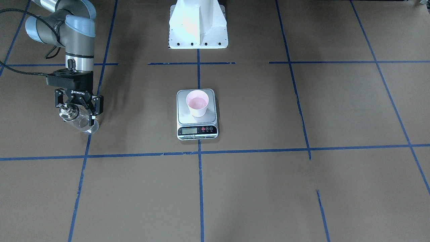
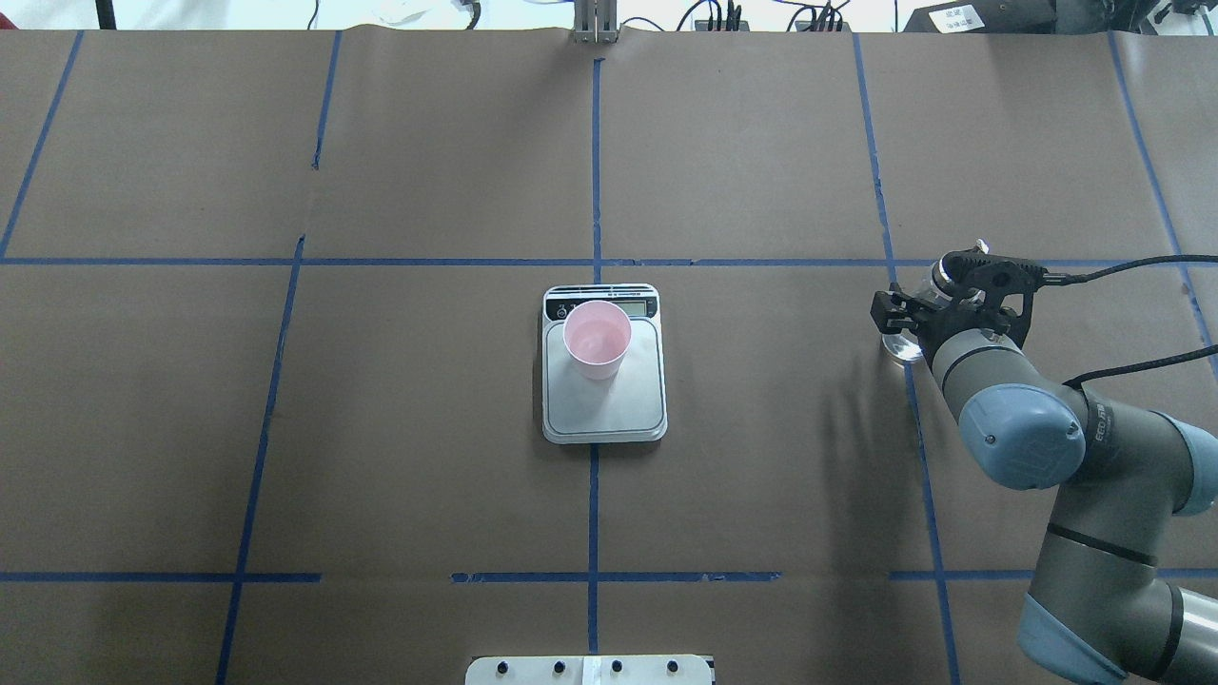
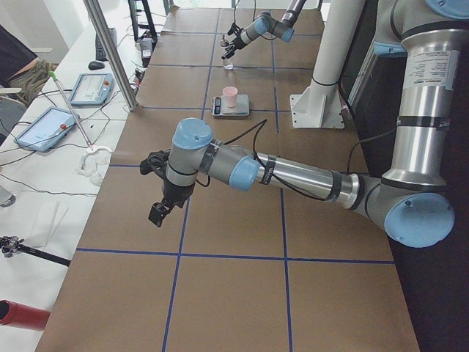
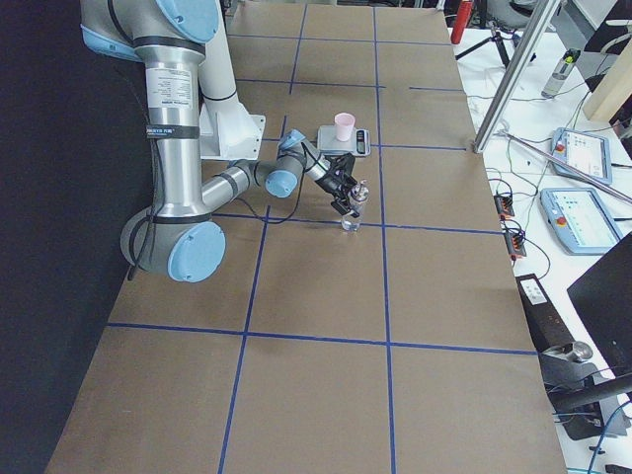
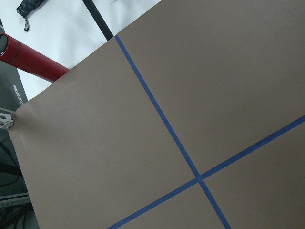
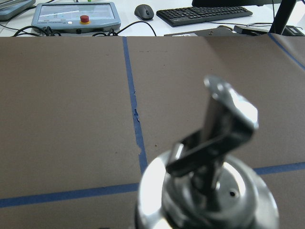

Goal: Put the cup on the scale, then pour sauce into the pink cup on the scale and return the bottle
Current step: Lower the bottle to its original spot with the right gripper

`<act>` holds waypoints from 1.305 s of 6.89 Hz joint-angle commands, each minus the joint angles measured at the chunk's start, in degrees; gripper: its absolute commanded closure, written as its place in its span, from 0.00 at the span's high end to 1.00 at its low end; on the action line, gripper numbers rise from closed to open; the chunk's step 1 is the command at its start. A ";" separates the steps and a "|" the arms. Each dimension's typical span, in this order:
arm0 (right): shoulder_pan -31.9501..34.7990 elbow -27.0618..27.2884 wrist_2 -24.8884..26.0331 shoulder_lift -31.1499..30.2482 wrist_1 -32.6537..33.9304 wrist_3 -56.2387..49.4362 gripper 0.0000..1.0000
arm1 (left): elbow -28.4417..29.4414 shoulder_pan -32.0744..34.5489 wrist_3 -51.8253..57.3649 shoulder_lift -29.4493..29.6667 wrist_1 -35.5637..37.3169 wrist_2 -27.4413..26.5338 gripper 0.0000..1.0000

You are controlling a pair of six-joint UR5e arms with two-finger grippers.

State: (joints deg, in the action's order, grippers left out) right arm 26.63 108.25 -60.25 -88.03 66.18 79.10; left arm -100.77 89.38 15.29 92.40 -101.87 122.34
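Cup: the pale pink cup (image 1: 198, 103) stands upright on the scale (image 1: 188, 117), on the half of the steel platform nearest the display strip.
Cup contents: a shallow layer of clear sauce (image 2: 596, 333) shows inside the cup.
Scale: it sits at the middle of the table (image 1: 268, 188), on a lengthwise blue tape line (image 1: 200, 188), with its display facing away from the robot.
Bottle: the clear glass bottle (image 1: 84, 123) is well apart from the scale, on the robot's right side of the table, beside another blue tape line. It is tilted. Whether its base touches the table cannot be told.
Spout: the metal pour spout (image 6: 224, 126) fills the right wrist view, blurred and very close.
Right gripper: the right gripper (image 1: 78, 110) points down at a slant, and its fingers clasp the upper part of the bottle.
Left gripper: the left gripper (image 3: 157, 213) hangs over the table at the robot's far left, with nothing near it. Whether its fingers are apart or together cannot be told.
Left wrist view: only brown table paper, crossing tape lines and a red tube (image 5: 33, 59) past the table edge.
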 commanded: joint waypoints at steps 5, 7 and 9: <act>-1.84 1.52 0.22 -2.14 0.27 0.35 1.00 | 0.22 0.18 0.00 0.42 0.18 0.00 1.00; -3.60 4.67 0.22 -5.02 0.27 0.79 1.00 | 0.22 0.44 0.00 0.42 0.18 -0.09 1.00; -5.87 7.74 0.22 -7.40 0.36 2.62 1.00 | 0.22 0.44 0.00 0.42 0.18 0.00 1.00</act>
State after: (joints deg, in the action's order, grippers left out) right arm 22.33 113.99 -60.03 -93.84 66.46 80.31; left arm -100.55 89.80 15.29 92.81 -101.69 122.32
